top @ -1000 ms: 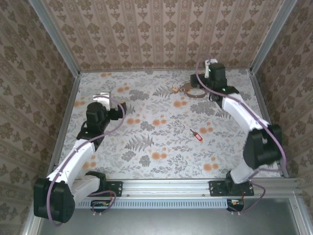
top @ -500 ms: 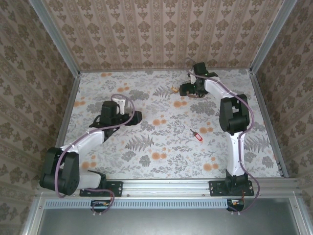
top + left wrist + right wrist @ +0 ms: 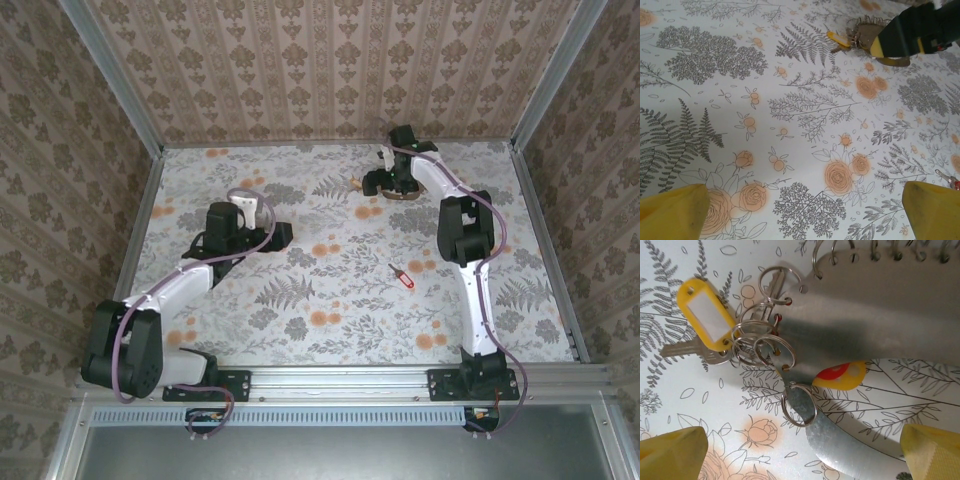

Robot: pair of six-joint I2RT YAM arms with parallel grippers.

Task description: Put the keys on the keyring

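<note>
Top view, left gripper (image 3: 280, 237): left of centre over the floral-printed tabletop (image 3: 300, 330); jaws spread, nothing held.
Top view, right gripper (image 3: 378, 182): upper centre-right, at the dark grey-brown band keyring (image 3: 400, 192); jaws spread, nothing seen pinched.
Top view, keys counted: two. The small yellow-tagged silver key (image 3: 355, 183) lies just left of the keyring; the tiny red-headed key (image 3: 402, 276) lies centre-right, well apart from it.
Top view, arms counted: two.
Left wrist view: keyring and yellow-tagged key sit at the upper right, the red-headed key at the right edge; two yellow fingertips (image 3: 672, 215) are seen wide apart in the lower corners.
Right wrist view, keyring: the band is seen across the upper right, curving down to lower centre.
Right wrist view, yellow-tagged key: upper left, apparently linked into the wire rings (image 3: 752, 335).
Right wrist view, rings counted: about six in the cluster; more are cut off at the upper edge, so the total cannot be told.
Risk 1: the rigid metal band may be shoved aside if the jaws are closed off-centre.
Risk 2: the wrong ring may be pinched, since the rings overlap.
Risk 3: the flat red-headed key may be skidded along the tabletop instead of lifted.
</note>
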